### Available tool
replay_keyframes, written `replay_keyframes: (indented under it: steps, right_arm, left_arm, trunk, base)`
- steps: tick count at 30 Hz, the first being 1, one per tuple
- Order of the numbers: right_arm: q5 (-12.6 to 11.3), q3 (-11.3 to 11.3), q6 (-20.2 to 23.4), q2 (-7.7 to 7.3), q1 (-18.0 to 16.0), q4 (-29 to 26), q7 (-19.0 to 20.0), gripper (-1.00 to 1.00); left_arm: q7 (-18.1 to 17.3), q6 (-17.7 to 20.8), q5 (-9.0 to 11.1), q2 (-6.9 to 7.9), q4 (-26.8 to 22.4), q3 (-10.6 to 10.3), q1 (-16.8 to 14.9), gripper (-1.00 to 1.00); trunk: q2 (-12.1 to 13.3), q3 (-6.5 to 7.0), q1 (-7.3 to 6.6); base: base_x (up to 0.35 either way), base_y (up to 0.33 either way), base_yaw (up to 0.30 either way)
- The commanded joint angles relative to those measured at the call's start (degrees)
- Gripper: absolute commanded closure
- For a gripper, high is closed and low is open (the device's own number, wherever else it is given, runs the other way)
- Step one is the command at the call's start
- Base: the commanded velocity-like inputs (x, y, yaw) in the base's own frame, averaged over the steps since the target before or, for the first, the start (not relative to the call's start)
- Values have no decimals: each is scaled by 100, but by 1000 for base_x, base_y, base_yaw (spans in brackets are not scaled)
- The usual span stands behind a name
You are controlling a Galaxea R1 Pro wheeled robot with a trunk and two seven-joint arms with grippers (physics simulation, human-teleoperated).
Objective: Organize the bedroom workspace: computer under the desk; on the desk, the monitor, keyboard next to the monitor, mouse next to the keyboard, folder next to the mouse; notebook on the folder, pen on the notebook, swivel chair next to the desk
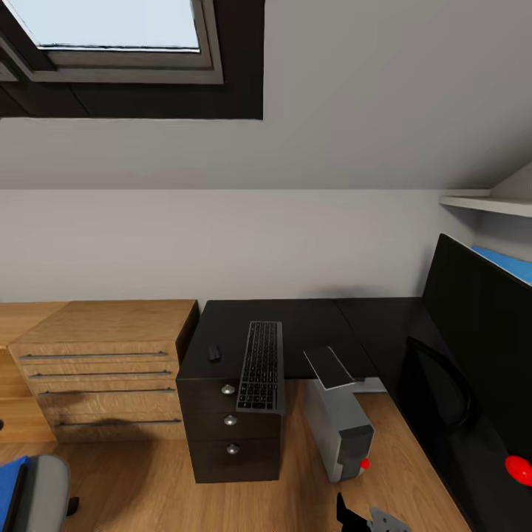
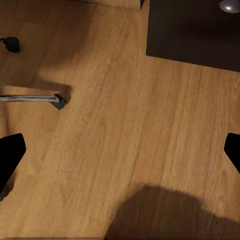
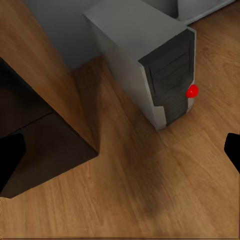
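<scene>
The table (image 1: 318, 325) is a glossy black L-shaped top set in the corner under a sloped grey ceiling with a dark-framed skylight (image 1: 111, 37). On its left end lies the keyboard (image 1: 261, 366), thin, with dark grey keys and a silver edge, set lengthwise so that its near end hangs over the front of the black three-drawer unit (image 1: 230, 436). The mouse (image 1: 214, 353), a small black oval, sits just beside the keyboard on its left, apart from it.

On the right wing of the table stands the monitor (image 1: 480, 332), a wide flat black screen with a red dot (image 1: 519, 468) at its lower corner and a curved black base (image 1: 440, 384) in front of it. A strip of blue panel (image 1: 506, 264) shows above the screen.

The computer (image 1: 341, 421) stands on the wood plank floor (image 1: 295, 502) in the crook of the table, partly under its edge: a grey-silver tower with a black front panel and a red dot. In the right wrist view the same tower (image 3: 150, 65) stands upright beside the dark drawer unit.

A light wood drawer cabinet (image 1: 103, 369) stands left of the table. At the lower left corner the swivel chair (image 1: 41, 491) shows its grey seat, with the blue folder (image 1: 13, 488) lying on it.

The left pincer (image 2: 120, 155) hangs wide open over bare floor near a chrome chair leg (image 2: 30, 98). The right pincer (image 3: 120, 155) is also spread wide, holding nothing, above the floor in front of the computer.
</scene>
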Motion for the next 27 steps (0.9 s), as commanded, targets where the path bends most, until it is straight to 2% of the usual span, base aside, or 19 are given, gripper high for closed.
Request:
replay_keyframes:
  steps: [1,6,13,19,27]
  right_arm:
    - [-31,-37,-15,4,-2,5,59,-100]
    - [-9,3,-16,12,-4,12,61,-100]
    - [293,256,-15,14,-5,16,53,-100]
    - [414,350,-8,28,-5,25,47,-100]
    - [420,352,-8,31,-4,26,47,-100]
  left_arm:
    - [42,-6,62,6,-4,-24,-2,-100]
    - [48,0,72,15,5,-13,-2,-100]
    - [49,5,81,10,39,-9,-2,-100]
    - [58,-6,74,13,351,-18,-2,-100]
    - [55,-6,74,10,366,-19,-2,-100]
  trunk:
    - [37,12,-24]
    - [238,102,-134]
    - [519,227,-288]
    - [759,335,-420]
    - [1080,479,-595]
  base:
    - [-182,0,0]
    - [-271,0,0]
    - [-261,0,0]
    - [-40,0,0]
    - [-53,0,0]
